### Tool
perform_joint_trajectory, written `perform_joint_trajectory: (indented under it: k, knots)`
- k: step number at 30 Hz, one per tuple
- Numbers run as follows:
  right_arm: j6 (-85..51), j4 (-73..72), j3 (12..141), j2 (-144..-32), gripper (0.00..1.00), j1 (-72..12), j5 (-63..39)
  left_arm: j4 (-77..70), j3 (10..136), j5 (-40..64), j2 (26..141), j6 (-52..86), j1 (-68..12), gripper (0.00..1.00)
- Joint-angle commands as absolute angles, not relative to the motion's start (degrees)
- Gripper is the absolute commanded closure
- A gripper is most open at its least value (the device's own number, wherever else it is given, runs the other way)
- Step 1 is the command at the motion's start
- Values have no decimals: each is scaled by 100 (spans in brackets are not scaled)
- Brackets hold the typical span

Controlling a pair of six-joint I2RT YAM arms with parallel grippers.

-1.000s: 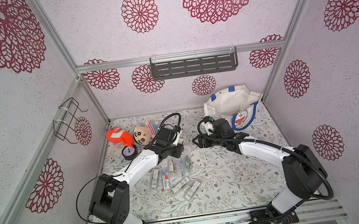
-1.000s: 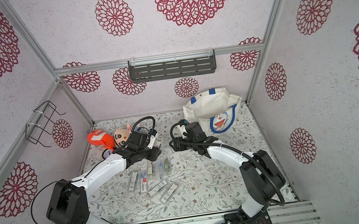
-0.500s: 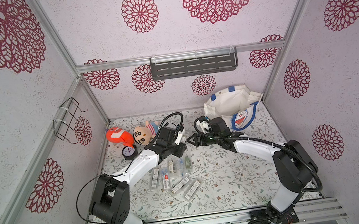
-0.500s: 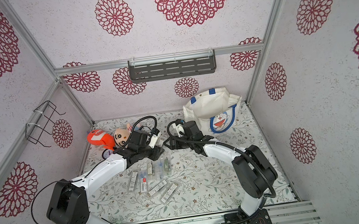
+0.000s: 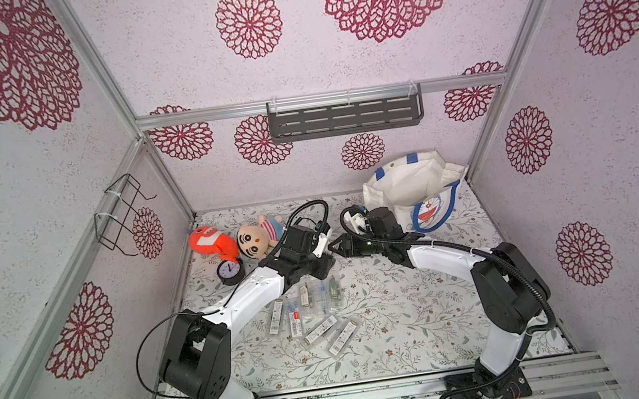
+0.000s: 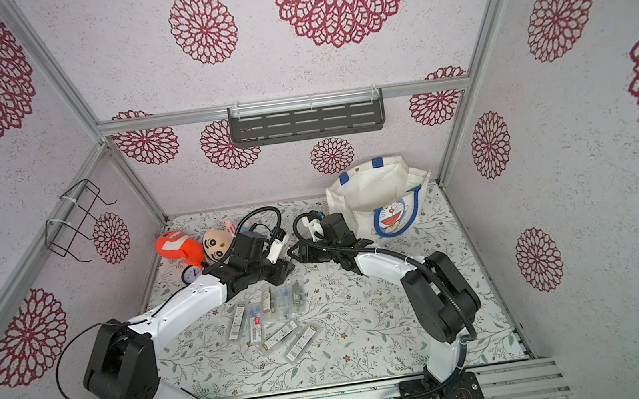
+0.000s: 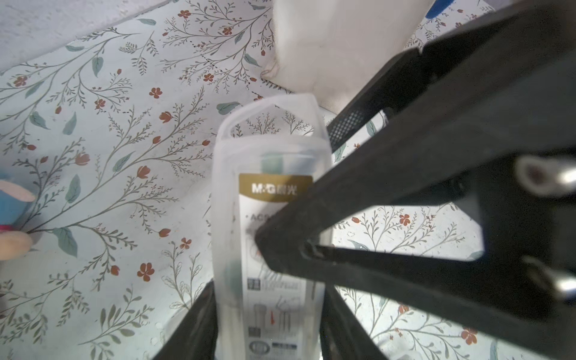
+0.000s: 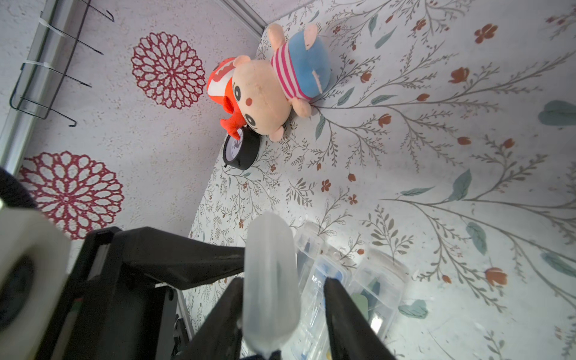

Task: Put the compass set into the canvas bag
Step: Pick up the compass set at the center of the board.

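Both top views are bright, evenly lit and sharp, with faint shadows under the arms (image 5: 255, 297) and the walls (image 5: 374, 55) stretched toward frame edges; both wrist views go soft close up, the case (image 7: 271, 202) blurred at lower centre.

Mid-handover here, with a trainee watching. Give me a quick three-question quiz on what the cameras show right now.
1. True or false: the left gripper is shut on a clear compass set case.
2. Which of these sits beside the plush doll? A) alarm clock B) mug C) book
3. Fill in: the canvas bag has ____ handles.
Key: 1 true; 2 A; 3 blue.
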State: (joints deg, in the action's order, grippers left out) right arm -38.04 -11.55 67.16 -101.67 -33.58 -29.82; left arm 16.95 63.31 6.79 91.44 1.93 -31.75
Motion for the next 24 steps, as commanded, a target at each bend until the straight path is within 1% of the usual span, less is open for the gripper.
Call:
perform_joint_trajectory:
  k: [1,6,10,14,19,23,24]
  knots:
    - [-3909,-1422,6857,-10124,61,-3384,-3138,1462,6289,642,9057,117,-3262,66]
    - [-3979,-1565,6830,-10167,73,-3384,-3212,1416,6293,601,9087,130,-3268,65]
    - [-4006,-1610,6790,-10136,80,-3388,-3237,1351,6247,586,9088,170,-3278,62]
    - [-3991,-1633,6741,-10090,87,-3384,-3176,1357,6206,573,9045,226,-3290,54]
    - [-3879,-1484,6780,-10057,93,-3384,-3069,1345,6135,470,8966,236,-3287,39]
    - [-3603,-1124,6821,-9895,98,-3360,-2825,1288,6048,470,8765,333,-3288,31]
    - [-3508,-982,6858,-9846,99,-3350,-2727,1285,6022,486,8705,347,-3295,27]
